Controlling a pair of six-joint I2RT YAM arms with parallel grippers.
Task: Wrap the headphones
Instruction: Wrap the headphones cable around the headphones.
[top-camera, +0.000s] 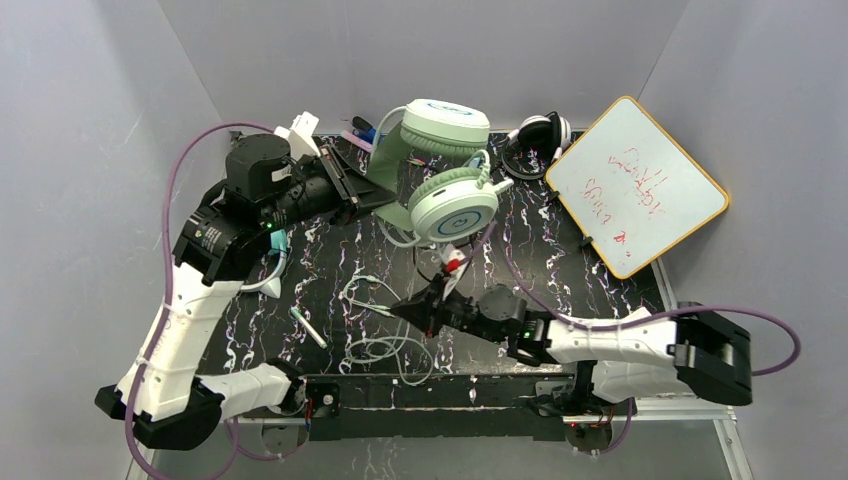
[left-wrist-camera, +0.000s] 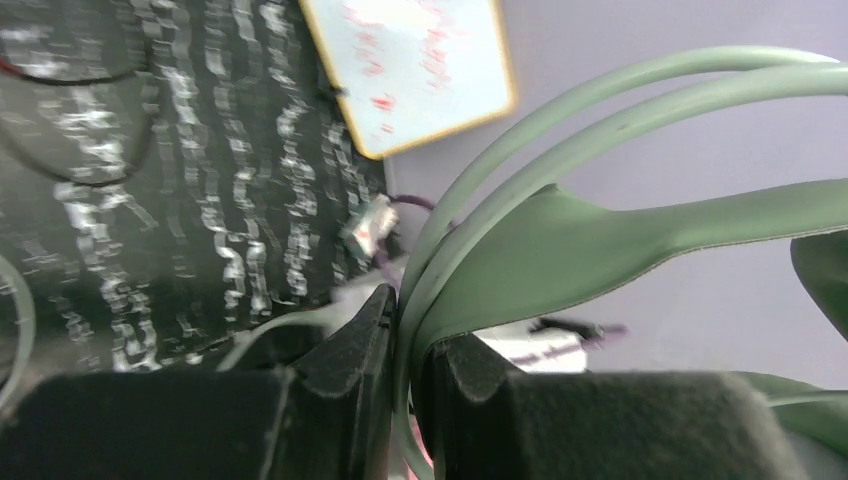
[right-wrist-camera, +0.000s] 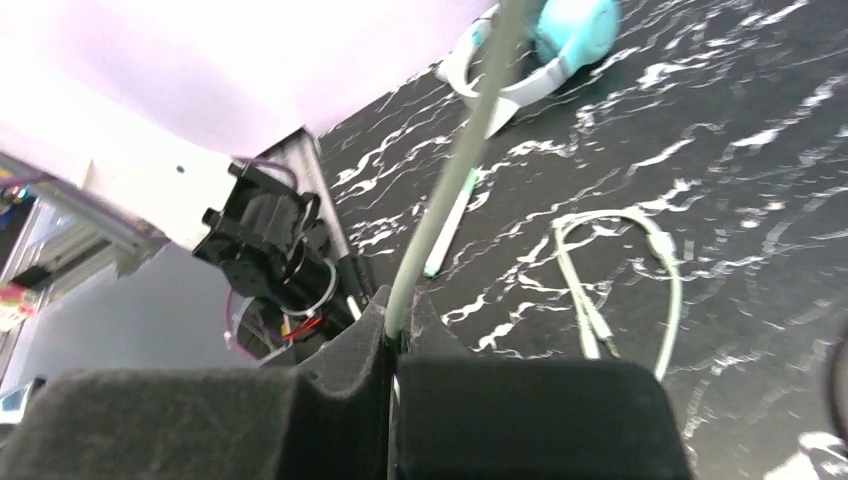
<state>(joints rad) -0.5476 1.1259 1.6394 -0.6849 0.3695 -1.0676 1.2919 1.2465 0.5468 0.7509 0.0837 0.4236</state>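
The headphones I'm handling are the mint-green headphones (top-camera: 452, 205). In the top view they hang toward 12 o'clock above the black marbled table (top-camera: 330, 265), with one cup just above the other. My left gripper (top-camera: 375, 197) reaches in from 9 o'clock, its fingers pressed together on the green headband (left-wrist-camera: 600, 240). On the left wrist camera the band's edge is squeezed in the thin slot between the pads, and the band arcs away toward 2 o'clock.

My right gripper (top-camera: 402, 308) lies low over the middle of the table, pointing toward 9 o'clock. It is pinching the pale cable (right-wrist-camera: 470, 130). The right wrist camera shows the cord rising taut out of the closed pads toward 12 o'clock. More of that cable lies in loose loops on the table at about 6 o'clock, just beside the right gripper.

The teal headphones (top-camera: 277, 243) rest at 9 o'clock, mostly hidden under my left arm. The black-and-white headset (top-camera: 540, 132) lies at 1 o'clock, close to the upper mint cup. A whiteboard (top-camera: 635, 185) with red scribbles leans at 2 o'clock. A small white stick (top-camera: 308, 327) lies at 7 o'clock, apart from the cable loops.
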